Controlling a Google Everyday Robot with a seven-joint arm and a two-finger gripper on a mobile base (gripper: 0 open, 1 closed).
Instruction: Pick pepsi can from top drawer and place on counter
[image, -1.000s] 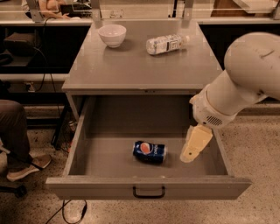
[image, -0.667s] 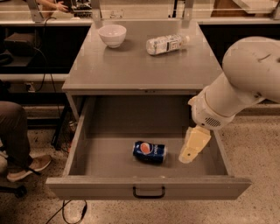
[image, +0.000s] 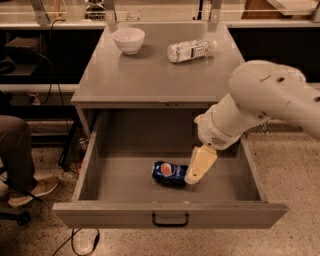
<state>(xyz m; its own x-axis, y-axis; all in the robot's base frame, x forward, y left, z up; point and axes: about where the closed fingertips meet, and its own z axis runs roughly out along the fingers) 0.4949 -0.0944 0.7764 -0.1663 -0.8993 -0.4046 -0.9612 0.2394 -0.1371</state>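
The pepsi can (image: 168, 173) lies on its side on the floor of the open top drawer (image: 170, 212), near the front and middle. My gripper (image: 193, 177) reaches down into the drawer from the right on the white arm (image: 260, 105). Its tip is right at the can's right end and hides that end. The counter (image: 150, 75) is the grey top behind and above the drawer.
A white bowl (image: 128, 39) and a clear plastic bottle (image: 191, 50) lying on its side are at the back of the counter. A seated person's leg and shoe (image: 22, 165) are at the left. The drawer's black handle (image: 170, 220) faces the camera.
The arm and gripper have moved left inside the drawer, from a gap beside the can to right up against its right end. The can has not moved.
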